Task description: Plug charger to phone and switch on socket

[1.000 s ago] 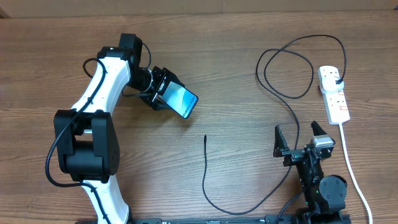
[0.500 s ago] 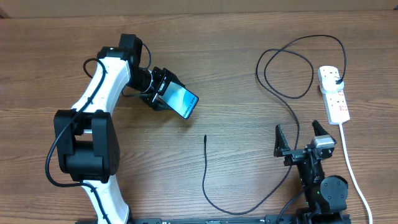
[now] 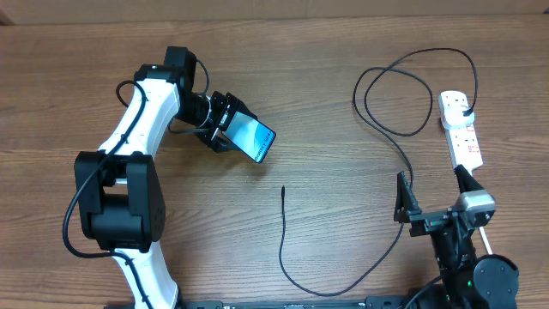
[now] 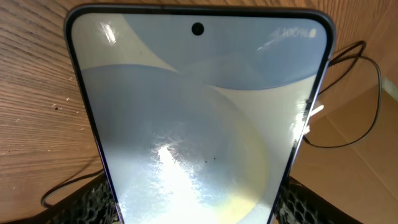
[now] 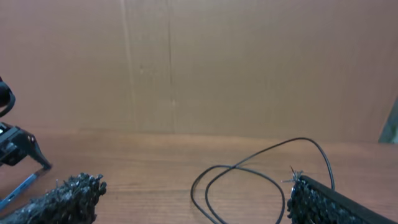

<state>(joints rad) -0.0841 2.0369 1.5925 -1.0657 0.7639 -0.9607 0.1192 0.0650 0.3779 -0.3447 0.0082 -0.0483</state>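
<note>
The phone (image 3: pixel 254 137) with its blue-teal screen is held in my left gripper (image 3: pixel 225 124) above the table's left middle; it fills the left wrist view (image 4: pixel 199 124). The charger's black cable (image 3: pixel 399 142) loops from its plug in the socket (image 3: pixel 461 129) at the right and runs down to its connector tip (image 3: pixel 283 190) lying on the table at centre. Its loop shows in the right wrist view (image 5: pixel 242 186). My right gripper (image 3: pixel 436 199) is open and empty near the front right, beside the socket's white cord.
The socket's white cord (image 3: pixel 485 227) runs down the right side toward the front edge. A cardboard wall (image 5: pixel 199 62) stands behind the table.
My right gripper has moved to the right and up. The left gripper with the phone has barely shifted.
</note>
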